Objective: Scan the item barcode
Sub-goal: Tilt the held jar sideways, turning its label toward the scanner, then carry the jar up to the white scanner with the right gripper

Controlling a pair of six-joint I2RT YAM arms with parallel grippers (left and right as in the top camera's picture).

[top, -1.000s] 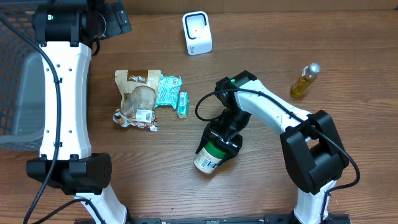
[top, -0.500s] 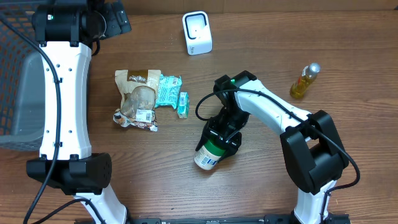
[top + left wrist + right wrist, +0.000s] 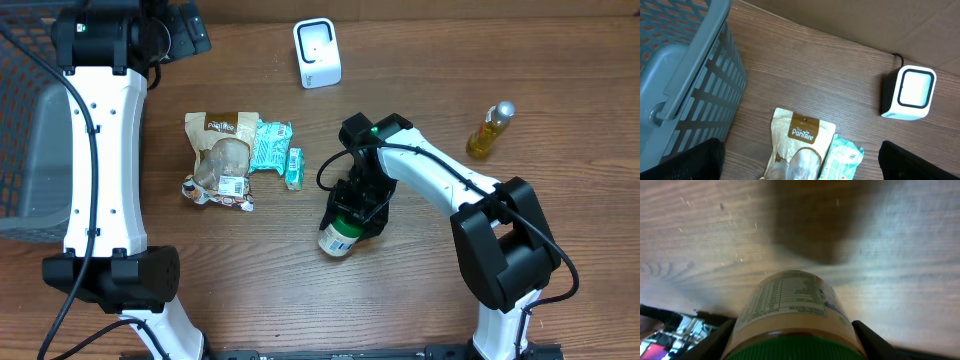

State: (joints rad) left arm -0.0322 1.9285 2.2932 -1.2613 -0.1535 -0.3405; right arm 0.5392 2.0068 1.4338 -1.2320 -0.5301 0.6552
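1. Overhead: the right pincer is partly closed and gripping the green-lid end of a jar. The jar is tilted, around mid-bench, label end toward the front edge. The scanner sits by the back edge, well apart from the jar. A snack bag and a teal packet lie touching, left of the jar. An oil bottle is near the right edge.
2. Left wrist: the left pincer is spread wide with nothing in it, up over the snack bag, next to a grey basket.
3. Right wrist: the jar's label is in the lower middle of the view, with a finger on either side of the lid.
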